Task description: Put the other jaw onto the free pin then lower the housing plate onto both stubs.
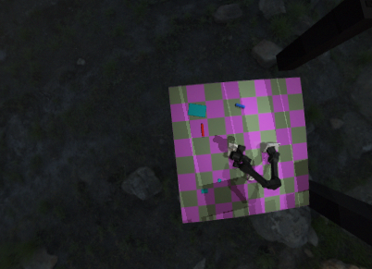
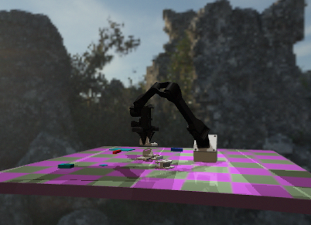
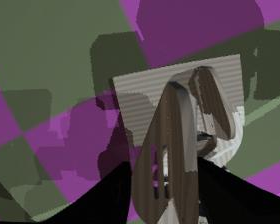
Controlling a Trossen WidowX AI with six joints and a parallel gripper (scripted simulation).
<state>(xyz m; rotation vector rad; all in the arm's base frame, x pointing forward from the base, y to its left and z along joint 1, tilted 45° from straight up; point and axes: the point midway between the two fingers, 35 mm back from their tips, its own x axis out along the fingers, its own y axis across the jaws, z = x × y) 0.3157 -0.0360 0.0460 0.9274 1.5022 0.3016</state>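
Observation:
My gripper (image 2: 145, 141) (image 3: 161, 166) points down, shut on a grey-brown jaw (image 3: 163, 130) with slots. In the exterior view the held jaw (image 2: 152, 144) shows as a pale piece at the fingertips, above the base and apart from it. The ribbed pale base (image 3: 133, 112) (image 2: 155, 158) lies on the checkered table below. The other jaw (image 3: 216, 107) (image 2: 147, 151) sits on the base, just right of the held jaw in the wrist view. The free pin and the gear teeth cannot be made out. A pale piece (image 2: 164, 163), probably the housing plate, lies beside the base.
A teal plate (image 1: 197, 110), a red bar (image 1: 202, 129) (image 2: 117, 151) and a blue bar (image 1: 240, 105) (image 2: 176, 149) lie farther off on the table. Two small teal pieces, one larger (image 1: 204, 191) (image 2: 66, 165), lie on another side. The arm's mount (image 2: 205, 155) stands right of the base.

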